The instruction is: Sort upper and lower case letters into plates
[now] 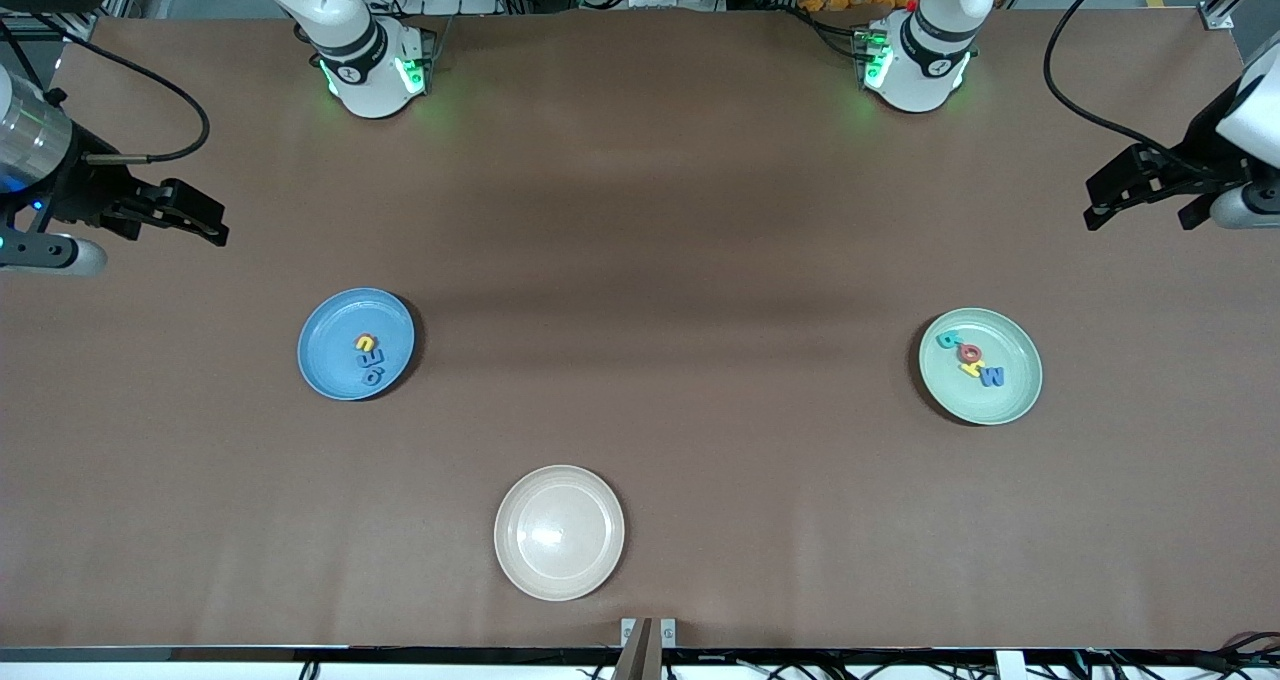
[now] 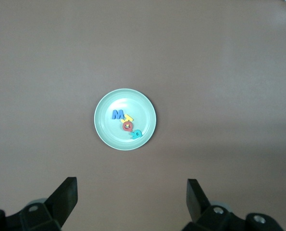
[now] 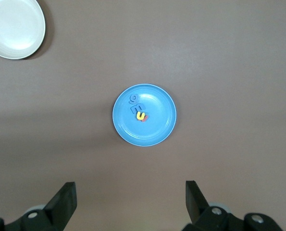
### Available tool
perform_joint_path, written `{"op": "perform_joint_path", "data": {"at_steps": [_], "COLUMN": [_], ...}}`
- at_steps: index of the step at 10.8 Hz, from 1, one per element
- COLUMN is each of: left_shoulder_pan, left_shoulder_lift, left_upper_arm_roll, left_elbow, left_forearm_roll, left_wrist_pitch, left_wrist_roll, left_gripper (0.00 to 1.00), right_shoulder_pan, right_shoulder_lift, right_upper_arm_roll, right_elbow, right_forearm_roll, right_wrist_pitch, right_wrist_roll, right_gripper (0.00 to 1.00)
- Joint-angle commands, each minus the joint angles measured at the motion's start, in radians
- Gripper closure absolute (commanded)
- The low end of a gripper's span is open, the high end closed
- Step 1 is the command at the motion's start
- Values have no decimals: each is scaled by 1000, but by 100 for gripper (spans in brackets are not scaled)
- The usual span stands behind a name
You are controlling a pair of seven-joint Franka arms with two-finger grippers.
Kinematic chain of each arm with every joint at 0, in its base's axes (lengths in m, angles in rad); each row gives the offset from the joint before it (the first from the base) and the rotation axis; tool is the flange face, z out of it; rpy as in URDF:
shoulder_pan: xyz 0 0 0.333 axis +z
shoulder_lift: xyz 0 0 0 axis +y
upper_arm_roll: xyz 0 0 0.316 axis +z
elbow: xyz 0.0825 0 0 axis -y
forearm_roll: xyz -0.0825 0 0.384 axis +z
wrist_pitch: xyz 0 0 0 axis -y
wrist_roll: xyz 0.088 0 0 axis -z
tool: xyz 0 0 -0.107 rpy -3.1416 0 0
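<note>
I have the left gripper (image 1: pixel 1140 192) raised over bare table at the left arm's end, its two black fingers (image 2: pixel 66 195) spread wide with nothing between them. The right gripper (image 1: pixel 175 215) hangs the same way over the right arm's end of the table, its fingers (image 3: pixel 63 199) parted and empty. The left arm is moving slowly and the right arm waits, both reaching in from the table's ends with their wrists held high.

I count three round, shallow, rimmed plates with a smooth sheen on the matte brown table (image 1: pixel 640 210). The mint green plate (image 1: pixel 1015 400) lies toward the left arm's end. In it I count four small flat letters: a blue M (image 2: pixel 117 114), a yellow one (image 2: pixel 128 118), a red ring-shaped one (image 2: pixel 127 126) and a teal one (image 2: pixel 136 134), lying in a touching row. The blue plate (image 1: pixel 330 360) lies toward the right arm's end. In it I make out a yellow u (image 3: pixel 141 115) with a bit of red (image 3: pixel 144 118) at its edge, and two blue letters (image 3: pixel 135 103) that nearly blend with the plate; I can't be sure of the exact count there. The cream plate (image 1: pixel 559 531) lies nearer the front camera than the other two, between them, and is bare.
</note>
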Motion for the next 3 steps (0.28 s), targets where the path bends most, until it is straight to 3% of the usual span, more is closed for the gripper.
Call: {"op": "perform_joint_path", "data": {"at_steps": [1,3], "left_shoulder_pan": [7,7], "left_shoulder_lift": [-3,3], "left_upper_arm_roll": [3,3], "left_elbow": [23,21], "left_forearm_roll": [-12,-9], "left_wrist_pitch": [-10,-12], "left_wrist_roll": [1,1], "left_gripper": [0,0], "right_shoulder_pan": [-23,-23], "right_shoulder_lift": [3,3], "right_upper_arm_roll": [22,20], "right_elbow": [13,13], "right_forearm_roll": [-16,-16], "right_wrist_pitch": [-15,-15], "right_wrist_roll": [-1,-1], "right_gripper": [0,0]}}
